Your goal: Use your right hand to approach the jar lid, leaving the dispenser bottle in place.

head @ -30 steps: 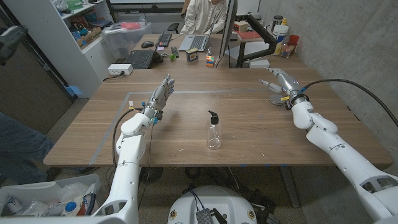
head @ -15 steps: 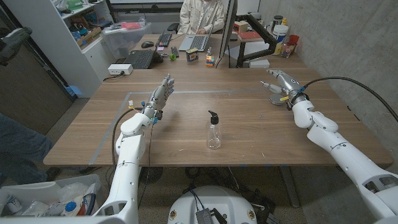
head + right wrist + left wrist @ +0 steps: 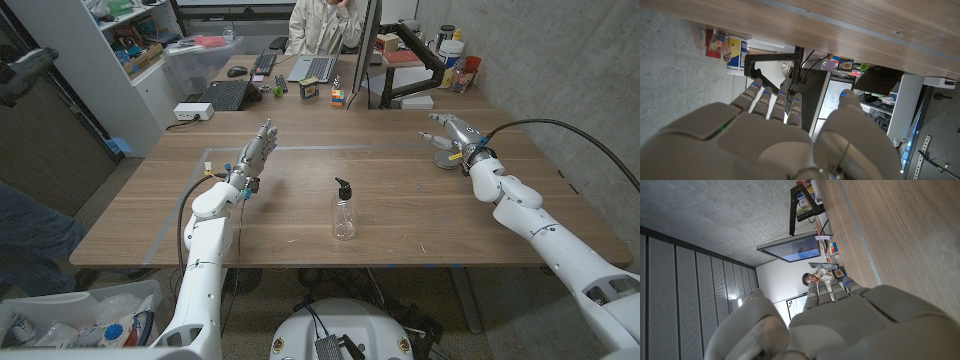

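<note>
While the dispenser bottle (image 3: 344,210) stands upright and untouched at the middle of the desk (image 3: 400,215), the robot's right hand (image 3: 452,135) hangs far to the bottle's right, directly over the jar lid (image 3: 441,159), fingers (image 3: 433,118) spread and holding nothing. That placement suits the job: the lid lies well apart from the bottle, so the reach need not disturb it. On the bottle's other side, the left hand (image 3: 255,155) waits with fingers extended and empty, out of the way. Beyond the desk, behind the bottle, a person (image 3: 325,22) sits at a laptop (image 3: 317,68).
</note>
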`<state>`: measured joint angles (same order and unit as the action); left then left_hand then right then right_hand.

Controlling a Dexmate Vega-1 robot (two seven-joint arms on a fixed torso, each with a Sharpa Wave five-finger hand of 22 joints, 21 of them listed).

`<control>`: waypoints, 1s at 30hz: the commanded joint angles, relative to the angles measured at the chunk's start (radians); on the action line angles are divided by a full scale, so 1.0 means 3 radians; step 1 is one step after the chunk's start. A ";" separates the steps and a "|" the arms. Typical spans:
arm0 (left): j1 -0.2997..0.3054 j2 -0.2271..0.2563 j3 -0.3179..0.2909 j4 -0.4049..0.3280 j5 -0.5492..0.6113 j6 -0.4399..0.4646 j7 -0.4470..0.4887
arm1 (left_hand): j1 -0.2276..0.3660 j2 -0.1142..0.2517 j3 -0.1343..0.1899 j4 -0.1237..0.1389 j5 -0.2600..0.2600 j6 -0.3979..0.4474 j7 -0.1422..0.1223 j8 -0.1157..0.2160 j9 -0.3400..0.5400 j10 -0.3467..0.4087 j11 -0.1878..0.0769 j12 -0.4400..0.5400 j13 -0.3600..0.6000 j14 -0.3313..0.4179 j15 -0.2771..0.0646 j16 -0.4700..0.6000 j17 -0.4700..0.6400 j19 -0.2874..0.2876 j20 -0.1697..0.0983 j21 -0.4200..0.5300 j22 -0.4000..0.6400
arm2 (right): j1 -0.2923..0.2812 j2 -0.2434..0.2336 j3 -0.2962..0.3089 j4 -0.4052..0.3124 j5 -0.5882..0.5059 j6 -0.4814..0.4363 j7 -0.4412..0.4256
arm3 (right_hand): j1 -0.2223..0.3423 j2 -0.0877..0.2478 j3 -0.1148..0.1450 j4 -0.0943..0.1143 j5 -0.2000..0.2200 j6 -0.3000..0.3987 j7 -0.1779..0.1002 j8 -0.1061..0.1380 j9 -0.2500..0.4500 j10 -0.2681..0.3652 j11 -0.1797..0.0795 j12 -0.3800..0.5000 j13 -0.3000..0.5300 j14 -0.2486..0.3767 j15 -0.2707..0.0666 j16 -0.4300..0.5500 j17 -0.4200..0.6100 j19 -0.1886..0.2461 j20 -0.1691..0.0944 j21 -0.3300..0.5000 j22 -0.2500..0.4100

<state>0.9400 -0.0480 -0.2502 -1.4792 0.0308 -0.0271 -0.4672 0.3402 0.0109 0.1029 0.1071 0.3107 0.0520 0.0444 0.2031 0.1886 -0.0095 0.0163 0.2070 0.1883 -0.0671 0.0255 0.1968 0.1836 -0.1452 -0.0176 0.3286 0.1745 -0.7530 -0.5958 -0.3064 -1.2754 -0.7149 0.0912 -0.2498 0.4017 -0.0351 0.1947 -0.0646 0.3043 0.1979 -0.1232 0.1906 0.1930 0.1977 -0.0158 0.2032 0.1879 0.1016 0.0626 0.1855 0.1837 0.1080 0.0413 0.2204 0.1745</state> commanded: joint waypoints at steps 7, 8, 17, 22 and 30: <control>-0.0092 0.0012 0.0020 0.0131 0.0013 -0.0060 0.0008 | 0.0018 0.0031 -0.0018 0.0003 0.0018 0.0022 0.0007 0.0000 0.0005 -0.0013 0.0011 -0.0007 0.0009 -0.0019 0.0030 -0.0012 0.0011 -0.0012 0.0014 -0.0018 0.0011 | 0.0055 -0.0038 -0.0087 0.0017 -0.0031 -0.0168 0.0215 | -0.0044 0.0000 -0.0024 0.0005 0.0012 -0.0032 0.0016 -0.0011 0.0005 -0.0025 0.0013 0.0001 0.0016 0.0002 -0.0004 -0.0001 0.0007 0.0004 0.0056 -0.0017 0.0020; -0.0093 0.0012 0.0021 0.0132 0.0015 -0.0059 0.0010 | 0.0018 0.0032 -0.0019 0.0003 0.0018 0.0023 0.0008 0.0000 0.0005 -0.0014 0.0010 -0.0007 0.0010 -0.0018 0.0032 -0.0011 0.0011 -0.0012 0.0015 -0.0020 0.0011 | 0.0061 -0.0044 -0.0094 0.0025 -0.0034 -0.0160 0.0218 | -0.0045 0.0000 -0.0025 0.0005 0.0012 -0.0035 0.0015 -0.0011 0.0005 -0.0025 0.0017 0.0002 0.0016 0.0003 -0.0004 0.0000 0.0007 0.0004 0.0059 -0.0018 0.0020; -0.0097 0.0008 0.0022 0.0133 0.0018 -0.0062 0.0016 | 0.0020 0.0036 -0.0025 0.0003 0.0017 0.0033 0.0009 0.0002 0.0006 -0.0014 0.0002 -0.0007 0.0010 -0.0022 0.0033 -0.0013 0.0011 -0.0012 0.0025 -0.0032 0.0012 | 0.0106 -0.0059 -0.0116 0.0065 -0.0041 -0.0227 0.0277 | -0.0065 0.0003 -0.0035 0.0013 0.0013 -0.0076 0.0007 -0.0018 0.0005 -0.0063 0.0030 -0.0005 0.0017 -0.0015 0.0012 -0.0004 0.0007 -0.0001 0.0113 -0.0028 0.0021; -0.0089 0.0003 0.0018 0.0121 0.0015 -0.0061 0.0024 | 0.0021 0.0038 -0.0027 0.0002 0.0017 0.0032 0.0009 0.0001 0.0006 -0.0017 0.0001 -0.0008 0.0010 -0.0022 0.0031 -0.0013 0.0011 -0.0011 0.0030 -0.0038 0.0012 | 0.0103 -0.0072 -0.0117 0.0056 -0.0040 -0.0287 0.0318 | -0.0068 0.0006 -0.0036 0.0015 0.0014 -0.0078 0.0008 -0.0016 0.0005 -0.0065 0.0033 -0.0004 0.0017 -0.0021 0.0024 -0.0005 0.0007 -0.0006 0.0115 -0.0032 0.0022; -0.0068 0.0004 0.0008 0.0097 0.0012 -0.0051 0.0028 | 0.0022 0.0040 -0.0030 0.0002 0.0016 0.0033 0.0003 0.0001 0.0006 -0.0016 0.0007 -0.0008 0.0010 -0.0022 0.0031 -0.0013 0.0011 -0.0009 0.0033 -0.0044 0.0012 | 0.0106 -0.0085 -0.0142 0.0054 -0.0050 -0.0352 0.0374 | -0.0076 0.0009 -0.0040 0.0018 0.0015 -0.0065 -0.0001 -0.0005 0.0005 -0.0060 0.0025 0.0004 0.0017 -0.0023 0.0017 -0.0004 0.0006 -0.0009 0.0121 -0.0037 0.0022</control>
<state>0.9143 -0.0458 -0.2449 -1.4433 0.0356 -0.0442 -0.4617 0.3442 0.0149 0.1004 0.1047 0.3107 0.0556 0.0480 0.2039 0.1884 -0.0095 0.0161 0.2070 0.1883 -0.0723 0.0304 0.1968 0.1835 -0.1488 -0.0140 0.3210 0.1744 -0.7248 -0.6154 -0.3402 -1.2605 -0.7260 0.0148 -0.1626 0.3819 -0.0312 0.1877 -0.0576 0.3042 0.1802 -0.1197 0.1906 0.1929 0.1817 -0.0070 0.2033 0.1879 0.0962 0.0679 0.1855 0.1837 0.1044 0.0699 0.2107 0.1794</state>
